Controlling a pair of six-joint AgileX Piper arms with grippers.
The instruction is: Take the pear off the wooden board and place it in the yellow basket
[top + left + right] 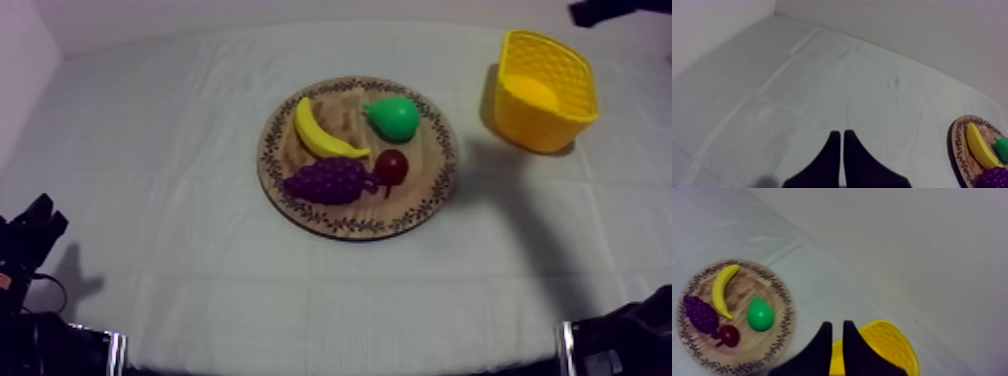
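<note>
The green pear (392, 117) lies on the round wooden board (441, 170) at its back right, beside a banana (322, 132). The yellow basket (545, 92) stands empty at the table's back right. My right gripper (834, 328) is shut on nothing and hangs high up, off the basket's back right, with the pear (760, 314) off to its side on the board (742, 295). My right arm (610, 10) comes in at the upper right. Low at the left, my left gripper (839, 137) is shut, over bare cloth.
A bunch of purple grapes (330, 181) and a small red fruit (391, 167) lie on the board's front half. The left arm (30, 235) rests at the table's front left. A pale wall runs along the table's left and back edges.
</note>
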